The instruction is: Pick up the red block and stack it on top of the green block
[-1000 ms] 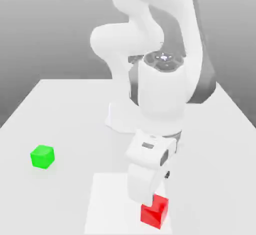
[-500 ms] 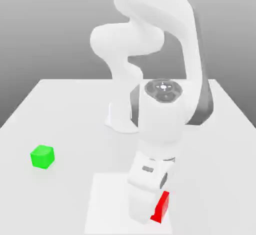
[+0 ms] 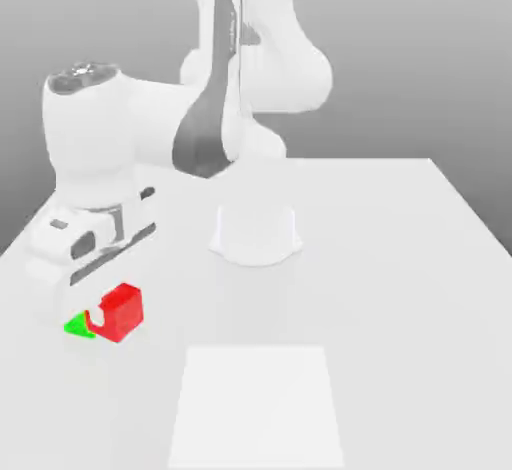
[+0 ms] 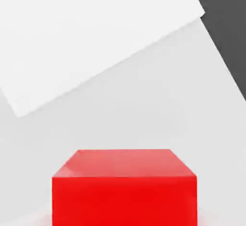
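On the exterior view's left, the gripper point(image 3: 103, 310) pinched the red block point(image 3: 123, 311), which hid most of the green block point(image 3: 76, 326).

— Exterior view?
— Raised, off the table point(image 3: 420, 258), facing the arm's base point(image 3: 255, 235), looking down over the whole tabletop.
— Hand view?
— Mounted on the hand, very near the red block point(image 4: 124, 187), angled down at the table.
— Shared?
— Red block point(image 3: 122, 310), pale square patch point(image 3: 258, 403).
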You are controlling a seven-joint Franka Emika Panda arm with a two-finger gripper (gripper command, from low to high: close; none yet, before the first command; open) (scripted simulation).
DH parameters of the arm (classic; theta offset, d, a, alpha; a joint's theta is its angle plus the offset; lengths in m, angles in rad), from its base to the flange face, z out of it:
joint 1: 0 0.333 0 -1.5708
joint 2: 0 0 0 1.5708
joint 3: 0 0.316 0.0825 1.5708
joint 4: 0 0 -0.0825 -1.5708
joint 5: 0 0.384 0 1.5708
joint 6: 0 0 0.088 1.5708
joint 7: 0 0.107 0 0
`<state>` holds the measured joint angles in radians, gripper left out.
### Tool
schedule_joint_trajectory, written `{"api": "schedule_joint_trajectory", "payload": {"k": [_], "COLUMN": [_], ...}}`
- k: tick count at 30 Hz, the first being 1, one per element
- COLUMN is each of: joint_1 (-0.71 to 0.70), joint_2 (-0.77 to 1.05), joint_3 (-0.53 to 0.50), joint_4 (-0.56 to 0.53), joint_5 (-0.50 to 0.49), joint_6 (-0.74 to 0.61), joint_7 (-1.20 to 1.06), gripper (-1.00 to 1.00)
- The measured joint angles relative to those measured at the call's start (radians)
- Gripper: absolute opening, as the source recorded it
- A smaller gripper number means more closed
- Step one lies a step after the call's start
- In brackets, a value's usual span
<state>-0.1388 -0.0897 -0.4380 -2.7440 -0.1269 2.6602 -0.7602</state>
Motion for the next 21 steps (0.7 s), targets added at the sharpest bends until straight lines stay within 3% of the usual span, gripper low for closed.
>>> {"api": "schedule_joint_trajectory", "payload": {"k": [6,8,13,18,19,21], "joint_1": [-0.149,-0.156,-0.110,-0.100,-0.111,-0.110], "joint_2": [-0.110,-0.101,0.003,0.139,0.162,0.162], "joint_3": [-0.133,-0.158,-0.184,-0.131,-0.111,-0.111], "joint_4": [-0.092,-0.102,-0.102,-0.100,-0.100,-0.100], "joint_5": [-0.115,-0.107,0.019,0.257,0.301,0.301], "joint_6": [-0.006,0.015,0.112,0.223,0.241,0.240], "joint_7": [-0.201,-0.243,-0.343,-0.511,-0.542,-0.542], "gripper": [-1.00,-1.00,-1.00,-1.00,1.00,1.00]}}
